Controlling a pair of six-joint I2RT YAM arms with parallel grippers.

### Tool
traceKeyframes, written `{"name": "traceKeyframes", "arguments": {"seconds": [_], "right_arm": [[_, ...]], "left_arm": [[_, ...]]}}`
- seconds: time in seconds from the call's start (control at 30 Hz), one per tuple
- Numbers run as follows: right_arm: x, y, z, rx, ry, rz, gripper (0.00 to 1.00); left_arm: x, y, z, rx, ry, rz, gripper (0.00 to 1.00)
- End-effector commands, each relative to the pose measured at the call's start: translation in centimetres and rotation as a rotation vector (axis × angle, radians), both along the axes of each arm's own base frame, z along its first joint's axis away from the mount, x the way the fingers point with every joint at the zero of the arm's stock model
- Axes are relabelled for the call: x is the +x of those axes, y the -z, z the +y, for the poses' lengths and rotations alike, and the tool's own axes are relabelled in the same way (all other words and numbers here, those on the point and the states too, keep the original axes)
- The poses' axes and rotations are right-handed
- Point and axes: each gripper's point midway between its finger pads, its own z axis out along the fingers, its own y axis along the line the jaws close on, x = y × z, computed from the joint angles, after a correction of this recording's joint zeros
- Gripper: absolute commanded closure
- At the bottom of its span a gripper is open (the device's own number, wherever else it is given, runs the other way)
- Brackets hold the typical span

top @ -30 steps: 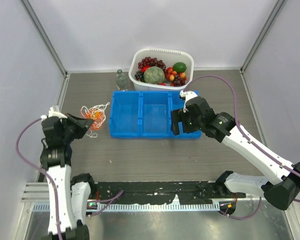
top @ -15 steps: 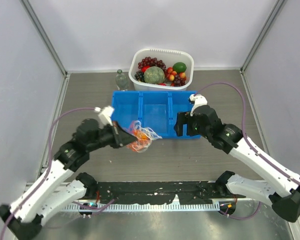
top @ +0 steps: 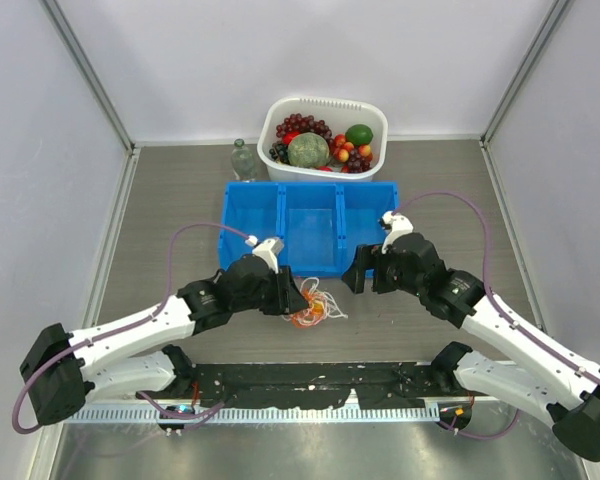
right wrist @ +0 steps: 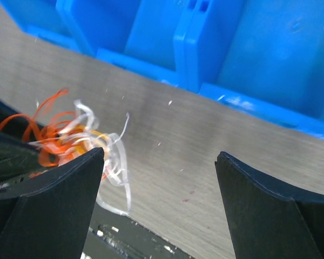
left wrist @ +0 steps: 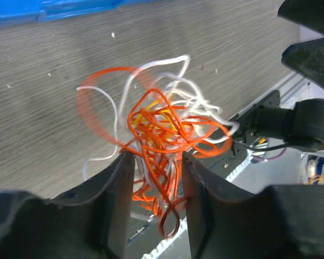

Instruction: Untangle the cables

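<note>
- The cables [top: 316, 306], white, orange and red, form one knotted clump just in front of the blue tray [top: 302, 270]; no strand is separated yet.
- The left gripper [left wrist: 156, 194] straddles the clump with narrow jaws; motion blur hides whether it pinches.
- The right gripper [right wrist: 161, 156] hovers nearby, spread wide and empty.

Right fingers [right wrist: 49, 208] spread wide

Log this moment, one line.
left gripper: around cables, grip unclear | right gripper: open, empty | cables: tangled
</note>
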Motion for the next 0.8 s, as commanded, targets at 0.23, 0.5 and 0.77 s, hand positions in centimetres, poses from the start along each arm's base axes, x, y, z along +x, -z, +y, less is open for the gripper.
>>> {"name": "traceKeyframes", "arguments": {"seconds": [0.23,0.5,0.77], "right_arm": [[-4.2,2.5,6.6,0.157,-0.273,0.054,0.16],[-5.1,5.1,9.5,0.209,-0.309,0.108,0.31],[-4.0,5.0,10.6,0.257,-0.262,0.084,0.50]], "left_arm": [[-0.1,-1.2,4.9,0.007,-0.141,-0.101,0.15],[-0.6,1.1,4.4,0.069,-0.109,-0.028,0.37],[0.9,1.9,4.2,0.080,-0.183,-0.034,0.51]]}}
